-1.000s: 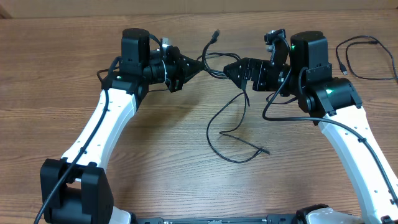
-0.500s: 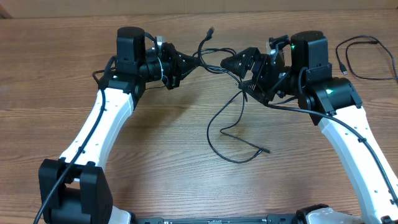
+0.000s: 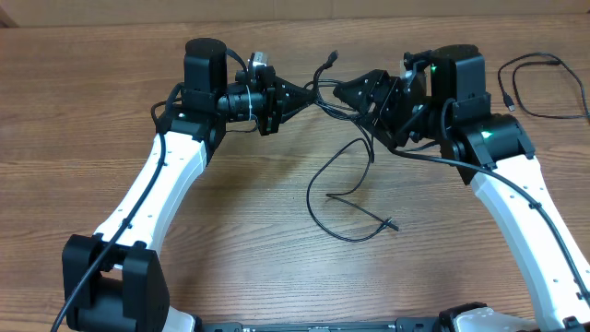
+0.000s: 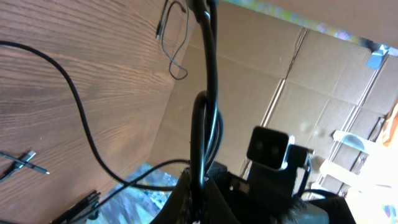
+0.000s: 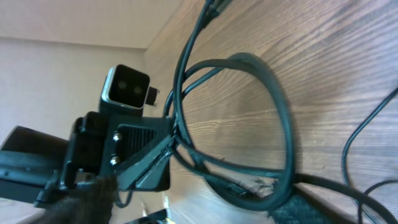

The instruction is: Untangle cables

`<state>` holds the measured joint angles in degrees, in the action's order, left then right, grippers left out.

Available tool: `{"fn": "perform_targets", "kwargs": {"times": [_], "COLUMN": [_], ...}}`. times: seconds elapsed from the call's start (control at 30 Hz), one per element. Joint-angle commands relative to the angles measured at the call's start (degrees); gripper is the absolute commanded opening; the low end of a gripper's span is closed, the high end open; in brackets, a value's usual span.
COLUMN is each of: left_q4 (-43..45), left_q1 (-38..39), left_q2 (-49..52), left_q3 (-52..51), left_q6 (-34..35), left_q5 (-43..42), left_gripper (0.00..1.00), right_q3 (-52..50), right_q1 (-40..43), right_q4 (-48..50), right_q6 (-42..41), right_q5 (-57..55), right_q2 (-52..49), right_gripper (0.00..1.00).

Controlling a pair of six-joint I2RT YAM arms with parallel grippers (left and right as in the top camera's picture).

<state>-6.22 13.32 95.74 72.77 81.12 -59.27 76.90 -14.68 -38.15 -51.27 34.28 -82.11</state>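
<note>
1. the left gripper [image 3: 302, 94], pinched tight on the cables [image 3: 319, 88], sits further right than a second ago, closer to the right gripper [image 3: 343, 91].
2. strands cross the right claw's fingers; whether they pinch, i cannot tell.
3. slack loops drop onto the wooden table [image 3: 92, 111]; a separate cable [image 3: 544, 92] lies far right.
4. cardboard [image 4: 298, 81] stands behind the table.
</note>
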Motion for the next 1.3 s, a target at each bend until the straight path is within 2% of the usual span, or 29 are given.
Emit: {"fn": "perform_targets", "kwargs": {"times": [0.0,0.03,0.07,0.13,0.23,0.37,0.7,0.97,1.17,1.27], "left_q4": [0.2,0.2,0.2,0.2,0.2,0.2,-2.8,-14.4,-21.2,-22.1], "left_q1": [0.8,0.8,0.8,0.8,0.7,-0.4,-13.7,-22.0,-24.7,-24.3], "left_q2": [-0.9,-0.9,-0.9,-0.9,-0.9,-0.9,-0.9,-0.9,-0.9,-0.9], "left_q3": [0.6,0.6,0.6,0.6,0.6,0.6,0.6,0.6,0.6,0.6], "left_q6": [0.8,0.8,0.8,0.8,0.8,0.7,-0.5,-10.6,-14.8,-15.4], "left_q5": [-3.5,-3.5,-3.2,-2.8,-1.8,-1.3,-0.1,2.4,4.5,4.1], "left_gripper": [0.04,0.04,0.04,0.04,0.04,0.04,0.04,0.04,0.05,0.08], "right_q3": [0.3,0.3,0.3,0.3,0.3,0.3,0.3,0.3,0.3,0.3], "right_q1": [-0.4,-0.4,-0.4,-0.4,-0.4,-0.4,-0.4,-0.4,-0.4,-0.4], "right_q4": [0.5,0.5,0.5,0.6,0.8,0.8,0.8,3.4,3.6,4.3], "right_q6": [0.2,0.2,0.2,0.3,0.3,0.3,3.6,6.8,8.3,8.3], "right_q5": [0.5,0.6,0.8,0.9,0.9,1.2,5.7,13.9,15.5,15.5], "right_q2": [-2.0,-2.5,-2.9,-3.1,-3.1,-3.1,-3.1,-3.1,-3.1,-3.1], "right_gripper": [0.51,0.35,0.28,0.16,0.04,0.04,0.04,0.04,0.04,0.04]}}
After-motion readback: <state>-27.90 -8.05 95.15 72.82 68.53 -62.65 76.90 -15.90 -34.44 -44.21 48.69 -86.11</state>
